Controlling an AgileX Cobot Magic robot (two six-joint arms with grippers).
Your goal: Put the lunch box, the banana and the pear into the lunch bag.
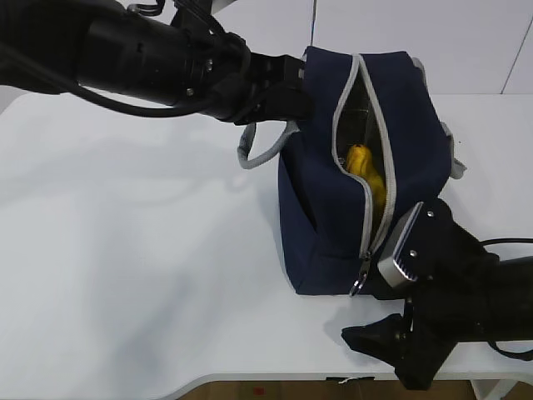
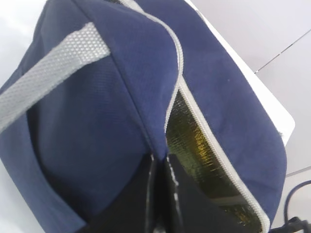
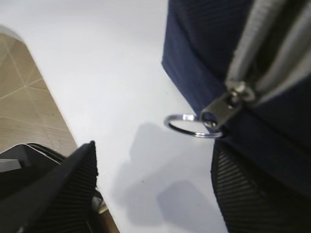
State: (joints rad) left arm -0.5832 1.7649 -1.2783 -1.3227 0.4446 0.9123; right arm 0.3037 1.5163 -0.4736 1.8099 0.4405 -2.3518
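Two sets of fingers at work, doing opposite jobs. Left fingers (image 2: 158,194), lower centre of the left wrist view, are pinched tight on a fold of the lunch bag (image 1: 333,217) beside the zipper opening. In the exterior view that arm comes in from the upper left and holds the bag's upper left corner. Right fingers (image 3: 153,189) stand wide apart with nothing between them; the ring pull (image 3: 192,125) hangs just above the gap, and the right-hand finger looks pressed to the navy fabric.

Yellow fruit (image 1: 366,171) shows through the gap, deep in the bag; banana or pear, cannot tell. Lunch box not visible. Zipper (image 1: 379,142) open along most of its length, slider at the lower end.

Risks, as judgement:
- Ring is thin and lies flat; closing early would catch fabric or nothing.
- Pulling the slider could drag the bag if the left pinch slips off its small fold.
- Yellow fruit sitting high might foul the zipper teeth.

Room: right arm sits at the lower right, close to the counter (image 1: 125,250) edge, floor visible beyond it in the right wrist view. Wide bare surface left of the bag.
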